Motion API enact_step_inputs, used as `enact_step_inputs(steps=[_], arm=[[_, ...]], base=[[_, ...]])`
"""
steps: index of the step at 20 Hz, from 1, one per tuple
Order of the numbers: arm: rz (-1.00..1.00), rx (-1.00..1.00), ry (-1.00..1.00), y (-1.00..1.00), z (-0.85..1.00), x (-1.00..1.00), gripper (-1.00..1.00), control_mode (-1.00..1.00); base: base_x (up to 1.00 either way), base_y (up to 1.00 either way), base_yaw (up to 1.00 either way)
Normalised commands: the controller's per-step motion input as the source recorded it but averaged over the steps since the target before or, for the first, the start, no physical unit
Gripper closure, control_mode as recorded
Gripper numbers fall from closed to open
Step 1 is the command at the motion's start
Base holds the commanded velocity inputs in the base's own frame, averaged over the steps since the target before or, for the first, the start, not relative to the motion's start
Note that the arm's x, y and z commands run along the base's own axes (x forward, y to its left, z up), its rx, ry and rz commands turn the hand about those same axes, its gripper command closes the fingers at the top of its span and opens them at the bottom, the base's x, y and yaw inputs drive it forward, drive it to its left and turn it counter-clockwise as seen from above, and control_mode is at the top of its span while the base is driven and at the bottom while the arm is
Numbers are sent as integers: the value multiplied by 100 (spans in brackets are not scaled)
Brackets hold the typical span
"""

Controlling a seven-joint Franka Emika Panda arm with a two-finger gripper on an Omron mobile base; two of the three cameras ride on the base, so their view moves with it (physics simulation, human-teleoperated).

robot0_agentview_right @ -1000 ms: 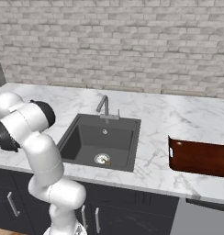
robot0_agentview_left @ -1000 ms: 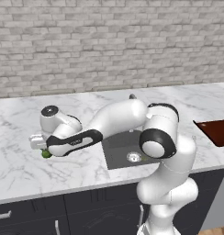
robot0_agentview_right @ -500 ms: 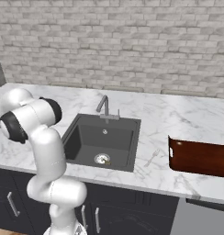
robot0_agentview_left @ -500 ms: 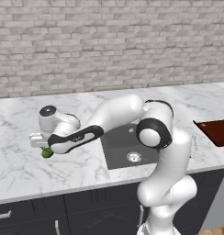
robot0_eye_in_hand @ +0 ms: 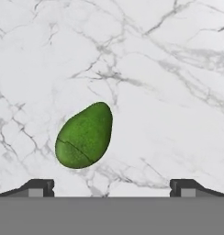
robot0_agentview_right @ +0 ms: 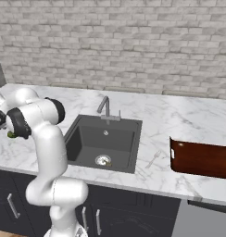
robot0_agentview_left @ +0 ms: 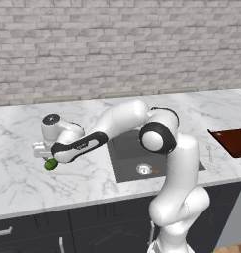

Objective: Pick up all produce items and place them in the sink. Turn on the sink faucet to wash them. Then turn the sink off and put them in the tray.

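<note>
Over the green fruit, pincer spread, not yet gripping.

On the marble counter (robot0_agentview_left: 23, 183), well to the left of the sink (robot0_agentview_right: 87, 139) and far from the tray (robot0_agentview_right: 198, 159) and the faucet (robot0_agentview_right: 104, 106), my arm has reshaped over the last second: elbow and forearm have swung up while my hand barely shifted. My pincer (robot0_eye_in_hand: 112, 187) hangs with its 2 tips wide apart and nothing between them. The green fruit (robot0_eye_in_hand: 85, 135) lies on the marble where it lay before, a little off-centre toward 1 tip. I judge I must descend and centre before closing. A small tan piece (robot0_agentview_right: 109, 163) seems to sit by the drain, so probably 1 item remains to carry.
</note>
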Motion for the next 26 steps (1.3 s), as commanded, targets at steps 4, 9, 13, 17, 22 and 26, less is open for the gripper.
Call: enact_step_inputs(steps=[4,9,13,17,22,26], arm=[[0,1,5,6,-15,27,-100,-100],[-1,1,3,8,-16,23,-100,-100],[0,1,3,12,-15,12,-100,-100],[0,3,2,11,-14,2,-100,-100],[0,3,2,4,-15,0,-100,-100],[0,2,1,0,-16,0,-100,-100]], base=[[0,0,0],[0,0,0],[0,0,0],[0,0,0],[0,0,0],[0,0,0]])
